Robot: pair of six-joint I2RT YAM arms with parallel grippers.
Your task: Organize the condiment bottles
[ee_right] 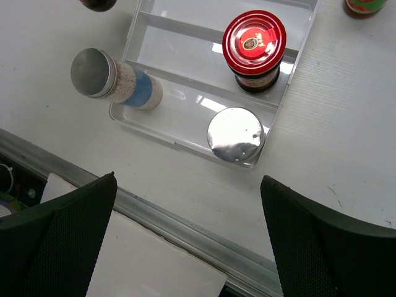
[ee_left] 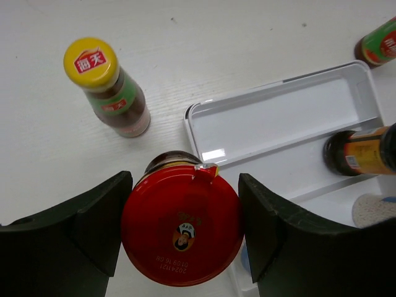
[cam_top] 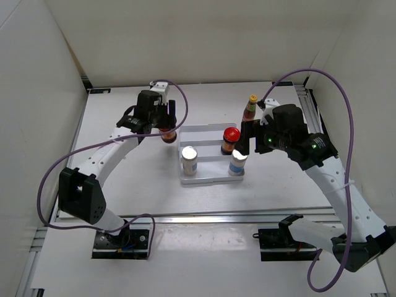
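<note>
The left fingers [ee_left: 93, 229] are closed partway around a squat dark glass jar with a round red lid [ee_left: 181, 232], one black pad against each side of the lid. The jar is tilted, its long axis pointing up at the wrist camera. I cannot tell whether its base rests on the white table [cam_top: 148, 185] or hangs above it.

What matters for the next move is that the flat white ridged plastic tray [ee_left: 278, 120] lies just to the right of this jar, its left side almost under the lid's edge, and its far row is bare. The middle row holds the second red-lidded jar [cam_top: 230, 141] at its right end. The near row holds two white silver-topped shakers [cam_top: 189, 159] [cam_top: 237, 162]. The left arm is clearly the nearer one, so a short carry to the right should seat the jar.

One slim dark sauce bottle with a yellow cap [ee_left: 105, 86] stands on the table just beyond the held jar. Another slim bottle [cam_top: 250, 106] stands past the tray's far right corner.

The right fingers [ee_right: 68, 235] are spread wide over the tray's near edge and hold nothing
</note>
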